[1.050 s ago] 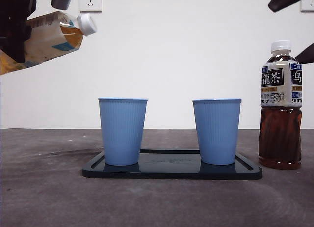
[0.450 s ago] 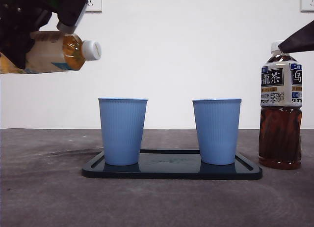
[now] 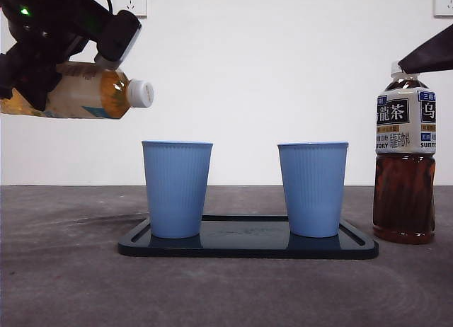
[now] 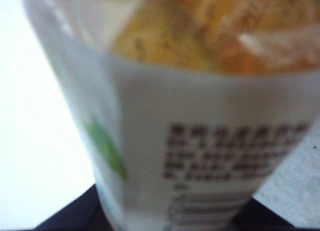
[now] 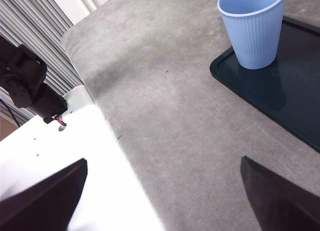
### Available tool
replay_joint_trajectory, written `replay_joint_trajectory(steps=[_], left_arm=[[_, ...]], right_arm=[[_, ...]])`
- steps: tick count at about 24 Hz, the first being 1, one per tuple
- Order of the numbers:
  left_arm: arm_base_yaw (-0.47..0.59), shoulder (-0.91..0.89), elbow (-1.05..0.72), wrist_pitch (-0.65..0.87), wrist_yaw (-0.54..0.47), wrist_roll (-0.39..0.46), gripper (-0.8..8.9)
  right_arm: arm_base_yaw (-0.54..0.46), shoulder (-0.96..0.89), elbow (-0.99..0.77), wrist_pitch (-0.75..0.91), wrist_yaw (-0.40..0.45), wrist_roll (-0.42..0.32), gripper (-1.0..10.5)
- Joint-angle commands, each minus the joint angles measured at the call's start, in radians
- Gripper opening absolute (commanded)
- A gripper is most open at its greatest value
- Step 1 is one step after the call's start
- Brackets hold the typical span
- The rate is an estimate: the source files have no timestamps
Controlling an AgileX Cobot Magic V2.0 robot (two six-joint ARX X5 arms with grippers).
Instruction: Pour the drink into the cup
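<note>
My left gripper is shut on a pale tea bottle and holds it high at the left, lying about level. Its white cap is on and points toward the left blue cup, above and just left of the cup's rim. In the left wrist view the bottle's label fills the picture. A second blue cup stands to the right. My right gripper is open and empty; it shows as a black tip at the upper right.
Both cups stand on a black tray. A dark oolong tea bottle with a white cap stands right of the tray, under the black tip. The right wrist view shows one cup on the tray's corner.
The held bottle has tipped from neck-up to about level and moved right and down toward the left cup. The right arm's tip has come lower, over the dark bottle's cap.
</note>
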Motion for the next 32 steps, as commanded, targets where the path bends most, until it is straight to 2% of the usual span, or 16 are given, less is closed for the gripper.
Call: replay_joint_trajectory(steps=[1,4,22,24,29,32], left_arm=[[-0.012,0.016,0.049,0.029,-0.028,0.006,0.91],[-0.012,0.019,0.052,0.030,-0.028,0.029,0.91],[-0.013,0.019,0.052,0.028,-0.028,0.013,0.91],[-0.013,0.019,0.052,0.028,-0.028,-0.032,0.91],[-0.013,0.016,0.052,0.025,-0.025,-0.228,0.91],[-0.012,0.002,0.052,0.021,0.014,-0.354,0.91]], right_arm=[[0.007,0.004,0.015,0.010,-0.002,-0.016,4.9],[0.007,0.004,0.015,0.010,-0.002,-0.016,4.9],[0.007,0.004,0.015,0.013,-0.002,-0.019,4.9],[0.007,0.004,0.015,0.014,-0.002,-0.019,4.9],[0.007,0.004,0.015,0.013,-0.001,-0.019,4.9],[0.007,0.004,0.015,0.013,-0.001,-0.019,4.9]])
